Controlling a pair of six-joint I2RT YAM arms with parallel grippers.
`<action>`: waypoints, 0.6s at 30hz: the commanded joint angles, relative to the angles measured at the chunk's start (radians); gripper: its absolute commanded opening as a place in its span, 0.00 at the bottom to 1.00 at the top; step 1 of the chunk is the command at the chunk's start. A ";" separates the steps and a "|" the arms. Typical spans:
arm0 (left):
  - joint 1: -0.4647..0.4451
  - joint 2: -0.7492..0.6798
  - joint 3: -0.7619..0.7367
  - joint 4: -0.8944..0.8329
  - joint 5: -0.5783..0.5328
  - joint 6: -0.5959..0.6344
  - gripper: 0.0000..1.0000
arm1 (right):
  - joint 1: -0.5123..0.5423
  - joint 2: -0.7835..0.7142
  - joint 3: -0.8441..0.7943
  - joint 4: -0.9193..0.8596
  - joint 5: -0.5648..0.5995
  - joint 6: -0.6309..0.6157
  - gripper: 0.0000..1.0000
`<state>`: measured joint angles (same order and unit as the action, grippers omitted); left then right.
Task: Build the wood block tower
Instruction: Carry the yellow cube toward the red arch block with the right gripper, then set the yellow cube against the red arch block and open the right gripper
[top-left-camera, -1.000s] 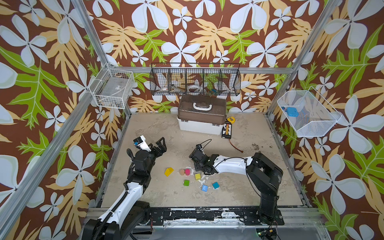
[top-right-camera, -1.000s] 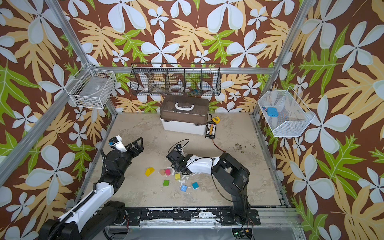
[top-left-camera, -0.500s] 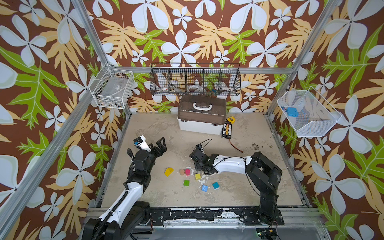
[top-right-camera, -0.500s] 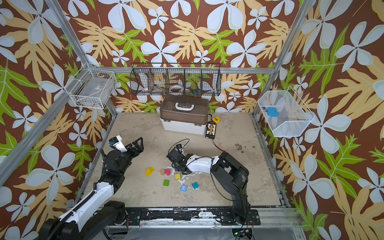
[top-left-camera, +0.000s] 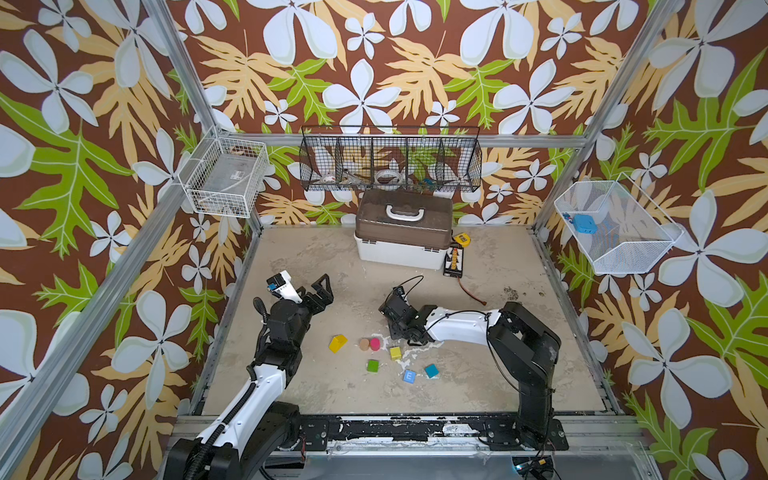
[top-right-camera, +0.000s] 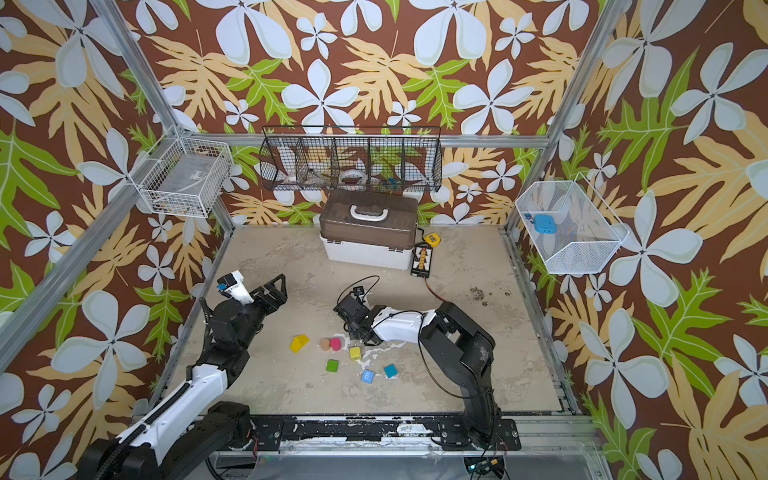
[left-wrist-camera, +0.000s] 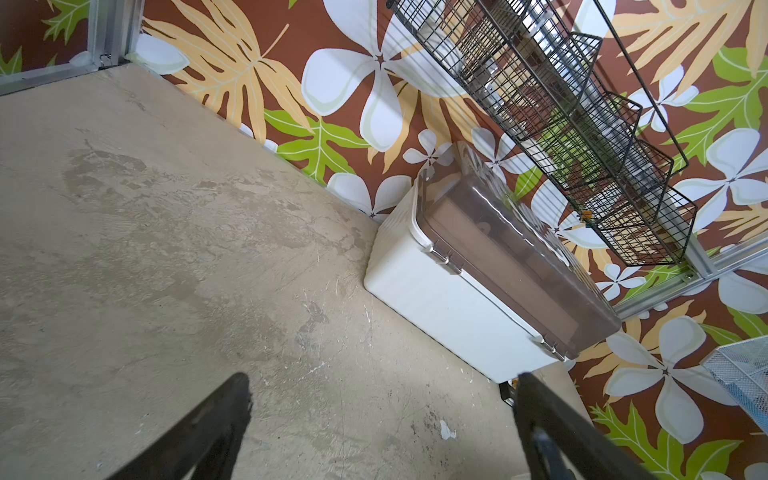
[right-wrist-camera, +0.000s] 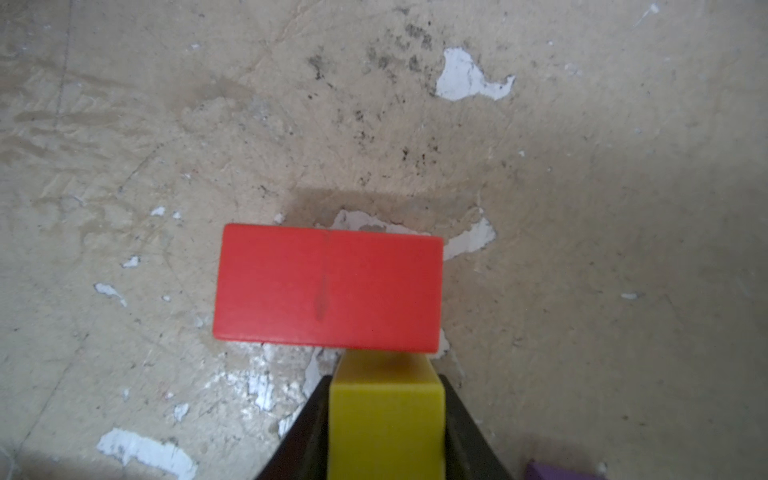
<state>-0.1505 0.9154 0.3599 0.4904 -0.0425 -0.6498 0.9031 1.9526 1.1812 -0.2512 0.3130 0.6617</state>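
Right wrist view: right claw (right-wrist-camera: 384, 388) is clamped on a yellow block (right-wrist-camera: 386, 424), one finger against each side. A red block (right-wrist-camera: 328, 286) lies flat on the worktop (right-wrist-camera: 582, 249) just ahead of it. The yellow block's far edge meets the red block's near edge; whether they touch, cannot tell. A corner of a purple block (right-wrist-camera: 557, 471) shows close by.

None of these three blocks shows in the top views, where the right arm and claw sit low over that spot and hide them.

Both top views show the loose blocks lying singly at front centre of the worktop: yellow wedge (top-left-camera: 337, 343), tan cylinder (top-left-camera: 364, 343) touching pink cylinder (top-left-camera: 375, 343), yellow cube (top-left-camera: 395, 353), green cube (top-left-camera: 372, 365), blue "E" cube (top-left-camera: 409, 376) and teal cube (top-left-camera: 431, 370).

Left wrist view: left claw (left-wrist-camera: 380, 390) has its fingers wide apart and holds nothing. It is raised over bare worktop and faces the white box with brown lid (left-wrist-camera: 449, 307) at the back wall.

Against a second ago: the loose blocks lie in the same spots, the left arm keeps its pose, and the right claw sits at the same place.
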 joint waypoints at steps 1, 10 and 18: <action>0.000 -0.001 0.007 0.018 0.005 0.001 1.00 | -0.003 0.012 0.008 -0.021 -0.018 -0.016 0.37; 0.000 -0.004 0.007 0.016 0.007 -0.002 1.00 | -0.004 0.026 0.027 -0.038 -0.003 -0.027 0.36; 0.000 -0.007 0.007 0.016 0.010 -0.001 1.00 | -0.007 0.023 0.033 -0.045 0.009 -0.034 0.38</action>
<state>-0.1505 0.9108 0.3599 0.4904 -0.0391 -0.6498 0.8967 1.9728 1.2121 -0.2527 0.3119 0.6399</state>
